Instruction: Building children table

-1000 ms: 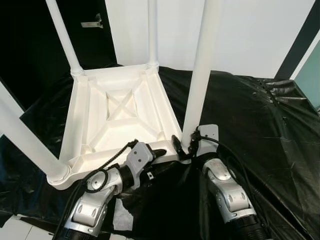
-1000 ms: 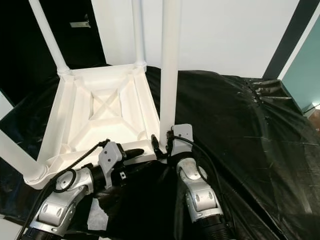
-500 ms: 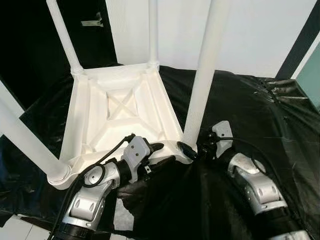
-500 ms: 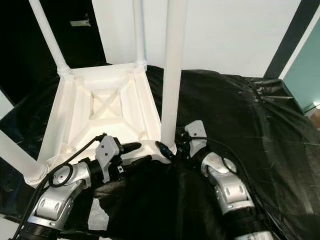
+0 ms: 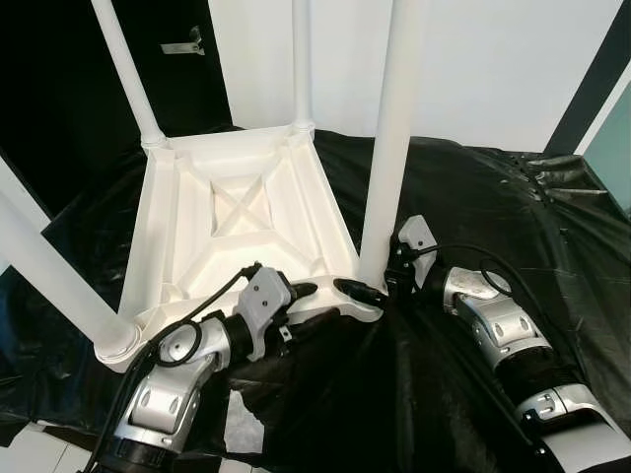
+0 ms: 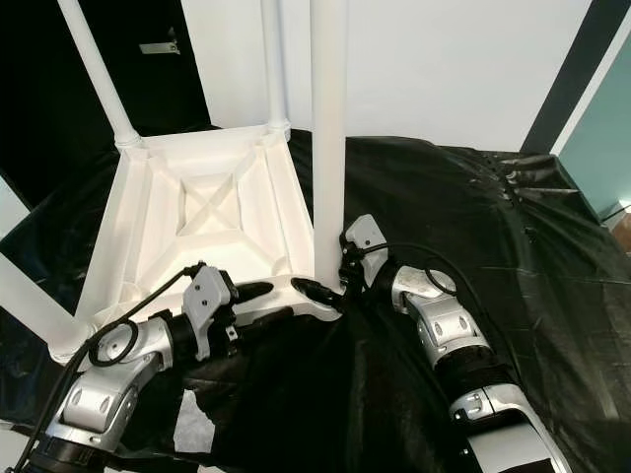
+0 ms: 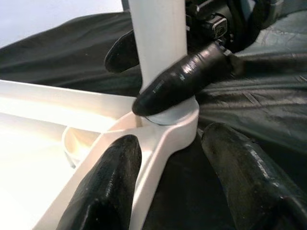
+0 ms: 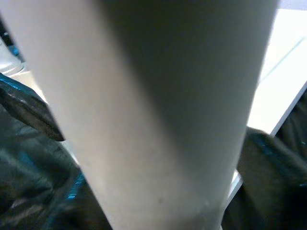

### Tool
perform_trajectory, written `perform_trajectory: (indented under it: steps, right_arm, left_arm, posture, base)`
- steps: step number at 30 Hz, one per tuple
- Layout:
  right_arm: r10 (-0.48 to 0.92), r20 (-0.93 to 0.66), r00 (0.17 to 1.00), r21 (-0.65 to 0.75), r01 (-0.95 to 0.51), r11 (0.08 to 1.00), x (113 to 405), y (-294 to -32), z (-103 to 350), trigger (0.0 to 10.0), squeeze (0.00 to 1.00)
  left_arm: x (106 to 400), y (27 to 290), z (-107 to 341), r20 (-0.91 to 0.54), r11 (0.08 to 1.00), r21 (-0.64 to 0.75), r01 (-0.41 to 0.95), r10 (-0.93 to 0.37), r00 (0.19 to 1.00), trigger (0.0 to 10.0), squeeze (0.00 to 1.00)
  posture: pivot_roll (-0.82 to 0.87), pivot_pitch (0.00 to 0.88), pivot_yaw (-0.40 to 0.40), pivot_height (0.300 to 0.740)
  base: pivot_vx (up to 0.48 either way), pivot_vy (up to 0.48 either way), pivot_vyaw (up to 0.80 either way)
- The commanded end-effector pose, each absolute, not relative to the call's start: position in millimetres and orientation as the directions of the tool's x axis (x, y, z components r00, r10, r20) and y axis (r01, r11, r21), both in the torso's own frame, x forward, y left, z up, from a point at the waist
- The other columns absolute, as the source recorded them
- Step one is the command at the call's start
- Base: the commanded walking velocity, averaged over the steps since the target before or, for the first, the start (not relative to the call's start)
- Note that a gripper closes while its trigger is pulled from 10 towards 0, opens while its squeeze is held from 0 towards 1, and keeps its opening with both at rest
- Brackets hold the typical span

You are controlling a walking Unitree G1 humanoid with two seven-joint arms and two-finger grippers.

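Inverted white children's table (image 5: 237, 222) on a black plastic sheet (image 5: 473, 207), both grippers at its near right corner.

The table lies top-down on the sheet with its legs pointing up; the ribbed underside with a cross brace faces the camera. The right gripper (image 5: 373, 288) has its jaws clenched around the base of the near right leg (image 5: 389, 138), one black finger (image 7: 184, 79) lying across the front of the leg just above its round socket, the other behind it. The left gripper (image 5: 314, 301) straddles the table's near rim (image 7: 158, 143) beside that socket, one finger inside the frame and one outside; whether its jaws press the rim cannot be told. A white wall (image 5: 493, 59) stands behind.
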State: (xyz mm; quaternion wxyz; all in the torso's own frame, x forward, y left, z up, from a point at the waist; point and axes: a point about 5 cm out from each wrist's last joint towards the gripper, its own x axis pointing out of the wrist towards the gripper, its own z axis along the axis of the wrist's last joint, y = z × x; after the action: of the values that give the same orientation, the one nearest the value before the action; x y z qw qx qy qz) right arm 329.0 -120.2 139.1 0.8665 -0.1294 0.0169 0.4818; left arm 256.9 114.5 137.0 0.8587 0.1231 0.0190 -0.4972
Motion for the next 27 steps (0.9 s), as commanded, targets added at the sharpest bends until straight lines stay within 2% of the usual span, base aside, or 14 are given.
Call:
perform_trajectory:
  steps: [1, 8, 12, 13, 18, 22, 27]
  right_arm:
    - [0.85, -0.19, 0.491, -0.219, -0.866, 0.451, 329.3, -115.6, 137.1, 0.0, 0.0]
    - [0.862, -0.185, 0.472, -0.172, -0.879, 0.445, 330.8, -123.2, 133.6, 0.0, 0.0]
    - [0.849, -0.176, 0.498, -0.167, -0.865, 0.472, 329.1, -126.4, 130.4, 0.0, 0.0]
    - [0.838, -0.168, 0.52, -0.17, -0.852, 0.495, 328.7, -127.6, 129.8, 10.0, 0.0]
    - [0.805, -0.157, 0.572, -0.15, -0.819, 0.553, 326.3, -128.8, 128.0, 10.0, 0.0]
    - [0.645, -0.097, 0.758, -0.148, -0.652, 0.744, 320.3, -115.8, 124.8, 10.0, 0.0]
    - [0.532, -0.084, 0.842, -0.084, -0.538, 0.839, 311.2, -103.1, 117.8, 10.0, 0.0]
  left_arm:
    - [252.6, 112.7, 136.0, -0.17, 0.446, 0.188, 0.875, -0.863, 0.476, 10.0, 0.0]
    - [250.4, 113.7, 133.3, -0.177, 0.457, 0.183, 0.871, -0.856, 0.486, 10.0, 0.0]
    - [248.5, 113.9, 132.3, -0.182, 0.454, 0.178, 0.873, -0.857, 0.483, 10.0, 0.0]
    - [248.1, 114.5, 132.0, -0.183, 0.455, 0.177, 0.873, -0.856, 0.484, 10.0, 0.0]
    - [247.6, 115.0, 131.8, -0.183, 0.457, 0.177, 0.872, -0.855, 0.485, 10.0, 0.0]
    - [248.5, 113.3, 132.6, -0.174, 0.464, 0.183, 0.867, -0.853, 0.493, 10.0, 0.0]
    - [248.8, 112.7, 133.4, -0.17, 0.464, 0.184, 0.866, -0.853, 0.493, 10.0, 0.0]
  posture:
    - [0.03, 0.0, -0.025, 0.74]
    - [0.04, 0.0, -0.036, 0.74]
    - [0.04, 0.0, -0.038, 0.74]
    - [0.04, 0.0, -0.037, 0.74]
    - [0.04, 0.0, -0.034, 0.74]
    - [0.02, 0.0, -0.021, 0.74]
    - [0.01, 0.0, -0.018, 0.74]
  base:
    - [0.0, 0.0, 0.0]
    - [0.0, 0.0, 0.0]
    - [0.0, 0.0, 0.0]
    - [0.0, 0.0, 0.0]
    - [0.0, 0.0, 0.0]
    - [0.0, 0.0, 0.0]
    - [0.0, 0.0, 0.0]
